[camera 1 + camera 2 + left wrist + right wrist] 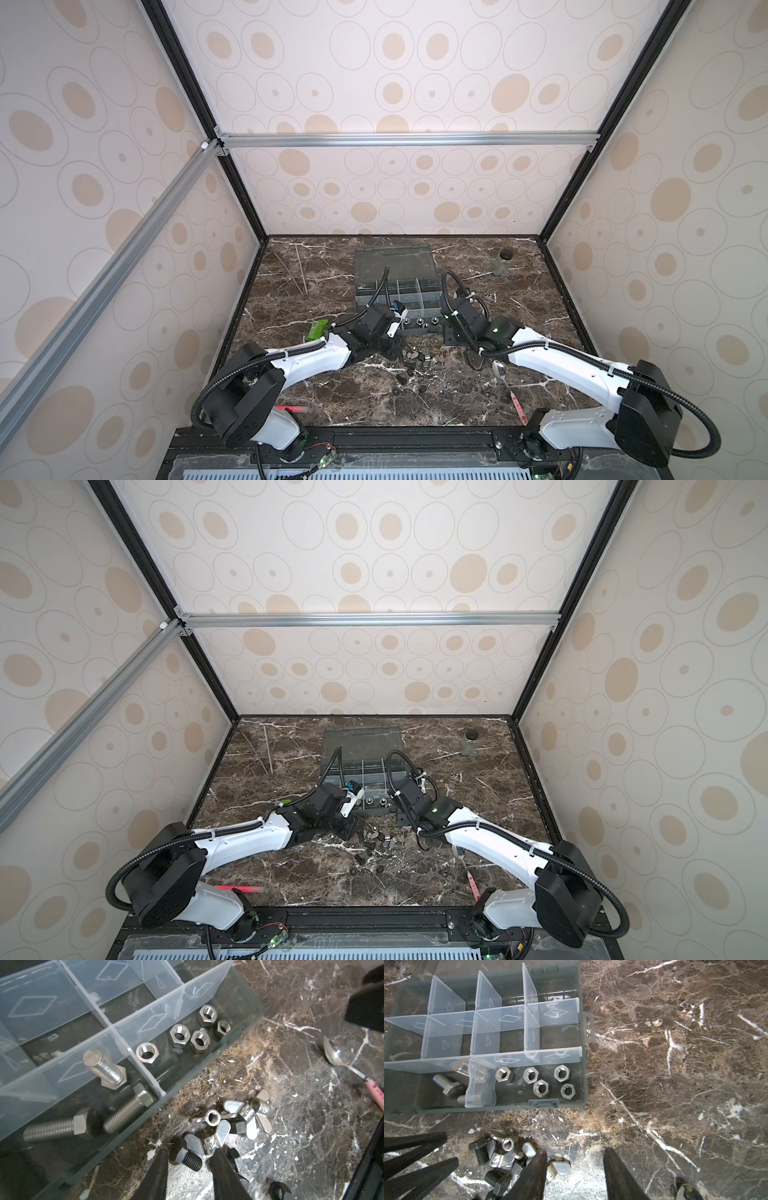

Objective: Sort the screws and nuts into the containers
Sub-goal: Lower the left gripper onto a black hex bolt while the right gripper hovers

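The left claw (pixel 188 1152) shows only its finger ends in its wrist view, the rest cut by the edge. Behind one finger a dark hex piece (pixel 234 1157) is half hidden: nut or screw head, I cannot tell. Just outside that finger, the edge clips a black nut (pixel 275 1189). A finger of the right claw (pixel 575 1150) covers part of a wing nut (pixel 560 1167). Ahead of that claw, screws (pixel 448 1085) blur behind a divider (pixel 479 1093). In both top views the pile (pixel 422 358) between the claws is too small to sort.

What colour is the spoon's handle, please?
The spoon handle is pink, clearest in the left wrist view.
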`<move>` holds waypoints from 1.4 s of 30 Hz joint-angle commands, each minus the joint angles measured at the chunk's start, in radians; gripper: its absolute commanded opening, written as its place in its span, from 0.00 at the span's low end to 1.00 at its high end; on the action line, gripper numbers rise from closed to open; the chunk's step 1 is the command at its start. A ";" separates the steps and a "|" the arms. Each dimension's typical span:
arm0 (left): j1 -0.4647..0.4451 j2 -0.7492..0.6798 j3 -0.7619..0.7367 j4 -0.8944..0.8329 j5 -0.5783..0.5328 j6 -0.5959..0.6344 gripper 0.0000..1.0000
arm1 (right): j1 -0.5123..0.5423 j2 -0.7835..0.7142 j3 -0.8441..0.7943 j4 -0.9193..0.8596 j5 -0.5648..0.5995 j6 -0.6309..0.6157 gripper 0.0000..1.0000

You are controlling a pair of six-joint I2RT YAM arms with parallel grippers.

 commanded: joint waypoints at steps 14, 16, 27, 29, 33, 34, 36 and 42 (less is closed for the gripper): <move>-0.067 0.049 0.045 -0.184 -0.175 -0.079 0.44 | 0.004 -0.039 -0.039 -0.004 0.016 0.000 0.48; -0.072 0.050 0.040 -0.182 -0.183 -0.095 0.44 | 0.004 -0.025 -0.033 0.003 0.012 -0.009 0.48; -0.092 0.072 0.040 -0.154 -0.204 -0.187 0.47 | 0.004 0.031 -0.008 0.030 -0.018 -0.040 0.48; -0.093 0.082 0.047 -0.160 -0.216 -0.194 0.47 | 0.004 0.033 -0.007 0.028 -0.022 -0.042 0.48; -0.094 0.098 0.052 -0.156 -0.240 -0.209 0.48 | 0.004 0.029 -0.014 0.029 -0.026 -0.038 0.48; -0.095 0.109 0.059 -0.162 -0.248 -0.210 0.48 | 0.004 0.026 -0.018 0.026 -0.029 -0.037 0.48; -0.098 0.125 0.077 -0.178 -0.266 -0.212 0.49 | 0.005 0.022 -0.020 0.018 -0.030 -0.034 0.48; -0.103 0.110 0.073 -0.148 -0.258 -0.216 0.49 | 0.004 0.004 -0.033 0.015 -0.026 -0.024 0.48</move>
